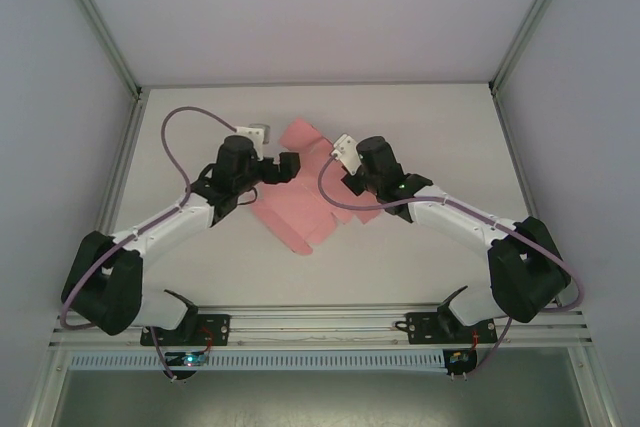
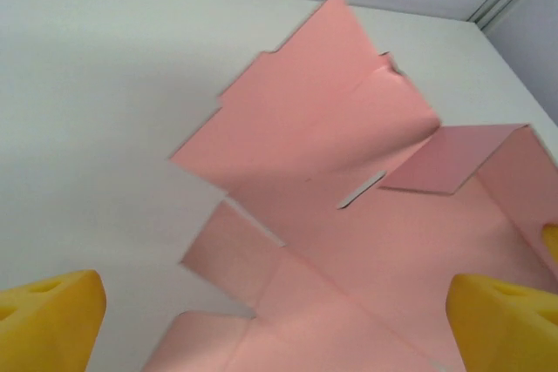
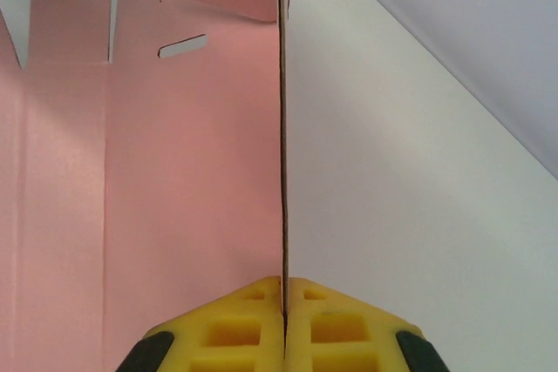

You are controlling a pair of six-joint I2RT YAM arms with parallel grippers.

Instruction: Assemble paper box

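The pink paper box (image 1: 300, 209) lies partly folded in the middle of the worktop (image 1: 450, 147). The right fingers (image 3: 244, 320) are clamped on its upright flap. The left fingers (image 2: 52, 315) are spread apart over its left side.

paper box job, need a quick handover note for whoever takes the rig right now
Left gripper: open, over the paper box, holding nothing.
Right gripper: shut on one side panel's edge, holding it upright.
The box is mostly a flat sheet on the table, between the arms.
Done: that panel raised, a far panel partly folded up.
To do: remaining flaps flat, tabs not slotted, box not closed.
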